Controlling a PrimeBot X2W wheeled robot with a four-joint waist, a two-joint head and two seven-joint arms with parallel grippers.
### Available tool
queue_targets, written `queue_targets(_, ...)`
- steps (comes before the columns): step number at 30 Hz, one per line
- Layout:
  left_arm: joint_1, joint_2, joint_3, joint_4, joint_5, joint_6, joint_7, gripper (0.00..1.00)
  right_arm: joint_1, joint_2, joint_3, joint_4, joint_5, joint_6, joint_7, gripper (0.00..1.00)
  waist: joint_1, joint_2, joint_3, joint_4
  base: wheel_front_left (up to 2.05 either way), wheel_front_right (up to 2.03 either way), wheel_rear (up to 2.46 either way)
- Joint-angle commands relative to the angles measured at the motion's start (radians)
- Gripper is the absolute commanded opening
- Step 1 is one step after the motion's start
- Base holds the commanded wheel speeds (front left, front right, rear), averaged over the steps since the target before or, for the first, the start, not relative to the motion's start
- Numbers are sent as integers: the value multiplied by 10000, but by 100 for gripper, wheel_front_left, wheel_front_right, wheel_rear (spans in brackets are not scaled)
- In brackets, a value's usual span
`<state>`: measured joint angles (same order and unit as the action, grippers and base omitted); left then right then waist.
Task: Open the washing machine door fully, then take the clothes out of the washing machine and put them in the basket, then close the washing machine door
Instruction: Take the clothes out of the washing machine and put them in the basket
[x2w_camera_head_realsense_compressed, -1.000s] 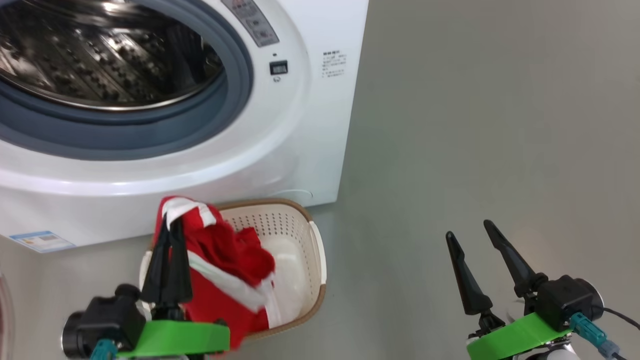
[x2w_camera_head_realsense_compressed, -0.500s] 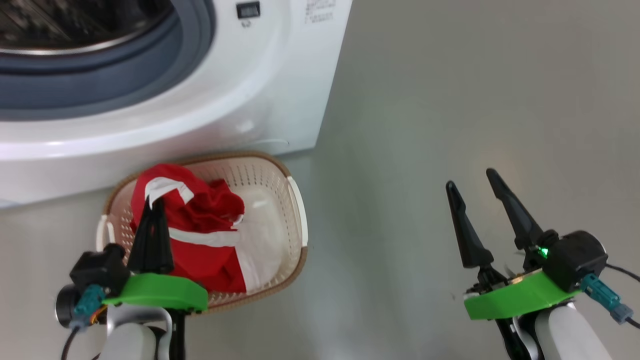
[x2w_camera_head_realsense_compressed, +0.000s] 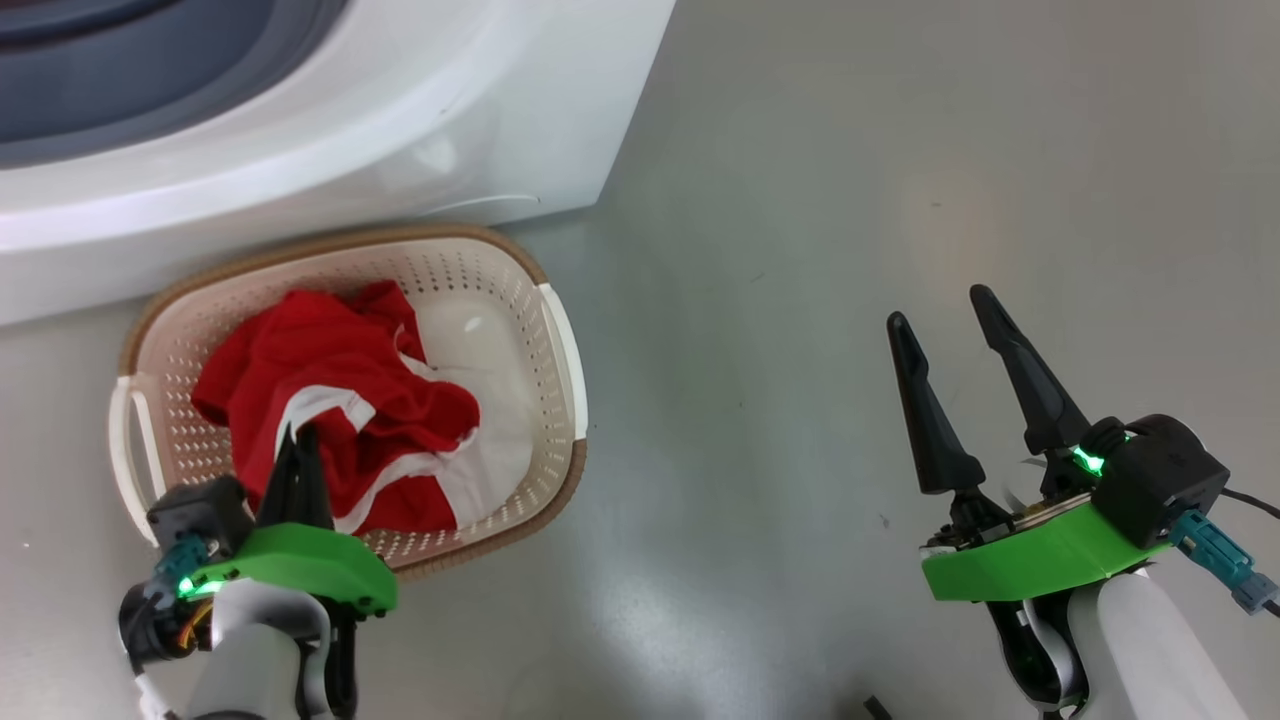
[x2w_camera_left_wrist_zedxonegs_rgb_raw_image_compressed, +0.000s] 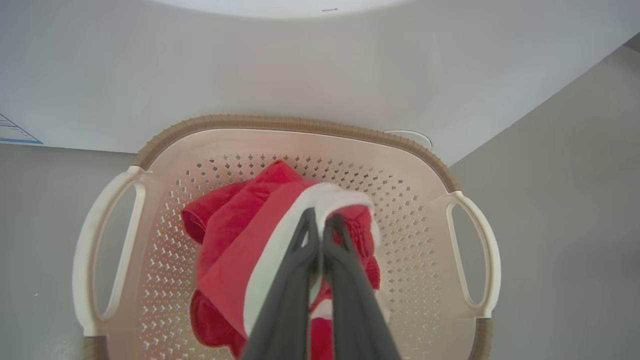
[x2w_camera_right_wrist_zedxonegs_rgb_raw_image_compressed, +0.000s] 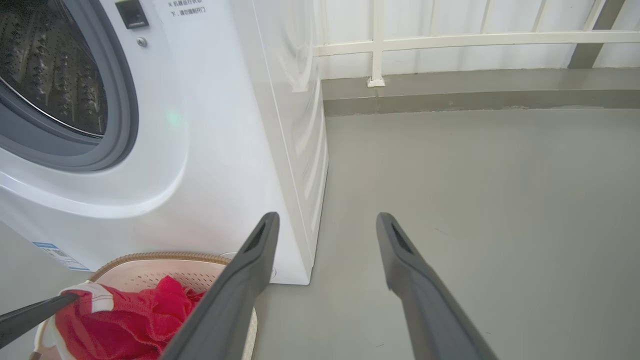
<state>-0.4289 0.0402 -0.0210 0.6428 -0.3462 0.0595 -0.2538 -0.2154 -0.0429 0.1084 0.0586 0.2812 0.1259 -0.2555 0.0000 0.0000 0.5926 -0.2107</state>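
Pinches a white-trimmed fold of the red clothes (x2w_camera_head_realsense_compressed: 330, 390) in the left tool (x2w_camera_head_realsense_compressed: 297, 432), clamped tight on the fabric, low over the basket (x2w_camera_head_realsense_compressed: 480, 290). Finds most of the garment heaped inside the cream perforated walls, towards the left half, with a white panel spread across the bottom. Places the basket on the grey floor (x2w_camera_head_realsense_compressed: 800, 250), just beside the front foot of the washing machine (x2w_camera_head_realsense_compressed: 400, 130). Carries the right tool (x2w_camera_head_realsense_compressed: 938, 306) spread wide and empty, well apart from the basket, above bare floor.

Looks like the drop-off stage of the unloading. To do it well: lower the pinched fold a touch more, down below the brown rim (x2w_camera_head_realsense_compressed: 330, 238), then part the left tool fully before any lift. Withdraw straight back along the fingers (x2w_camera_left_wrist_zedxonegs_rgb_raw_image_compressed: 290, 280), not sideways, to avoid snagging soft cloth on a tip and dragging it over the edge. Check for a sleeve or hem draped outside; in the left wrist view, appears all within the walls. Mind the light basket: liable to slide or tip under a tug from caught fabric. Leave the right tool parked clear of the work.

In the right wrist view, shows the steel drum (x2w_camera_right_wrist_zedxonegs_rgb_raw_image_compressed: 50, 75) uncovered behind its grey rubber ring (x2w_camera_right_wrist_zedxonegs_rgb_raw_image_compressed: 122, 100), with no red in the part seen; cannot tell about the rest of the drum. Look inside once more before reaching for the washing machine door.
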Motion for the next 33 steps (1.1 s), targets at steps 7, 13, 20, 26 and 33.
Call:
queue_targets(7,-396,102,68,801,-223,-136,-79,0,-201,-73,239,-209,57,48,-63,100,0,0,211,32,0,0,0)
queue_targets(13,-534,102,-97,1251,-320,-232,-80,43,-199,-73,244,-118,96,48,-63,100,0,0,14,154,0,0,0)
queue_targets(20,-349,101,-395,1297,-638,-312,-80,100,-40,-73,322,40,72,48,-63,100,0,0,-596,354,0,0,0)
queue_targets(26,86,101,-628,598,-677,-217,-80,100,194,-73,333,194,-12,48,-63,100,0,0,-1270,632,0,0,0)
queue_targets(33,682,101,-1066,-581,-533,-150,-80,100,583,-73,326,359,-207,48,-63,100,0,0,-2181,1061,0,0,0)
